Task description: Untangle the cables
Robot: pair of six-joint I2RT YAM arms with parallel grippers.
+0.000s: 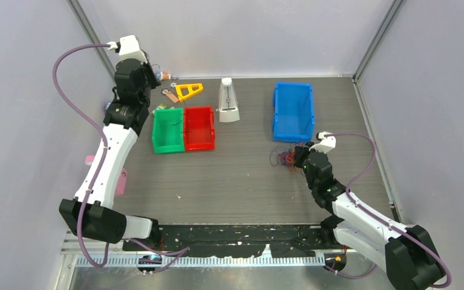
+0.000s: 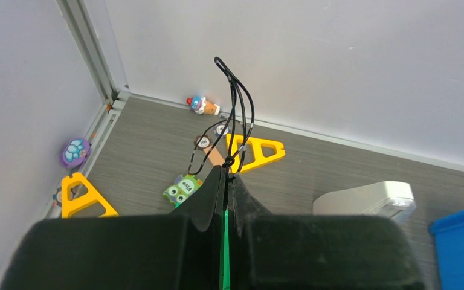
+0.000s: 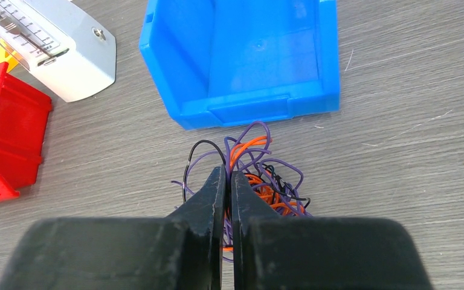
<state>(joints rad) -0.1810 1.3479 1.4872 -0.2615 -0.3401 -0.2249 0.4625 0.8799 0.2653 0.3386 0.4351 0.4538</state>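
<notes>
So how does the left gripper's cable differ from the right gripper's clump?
The black cable is all one colour; the clump mixes purple, orange and black. The left gripper holds the black cable in the air; the clump hangs above the table by the blue bin. Both are thin wire; the right gripper is shut on the clump.

The top external view looks steeply down from above and behind the arm bases [image 1: 109, 223], far enough off to take in the whole tabletop [image 1: 235, 181]. The left wrist view rides just behind the left claw [image 2: 225, 173], raised well off the surface and facing the far left corner. The right wrist view sits low behind the right claw [image 3: 226, 176], close to the tabletop. All three views share the white metronome [image 1: 228, 101] and the blue bin [image 1: 293, 112].
</notes>
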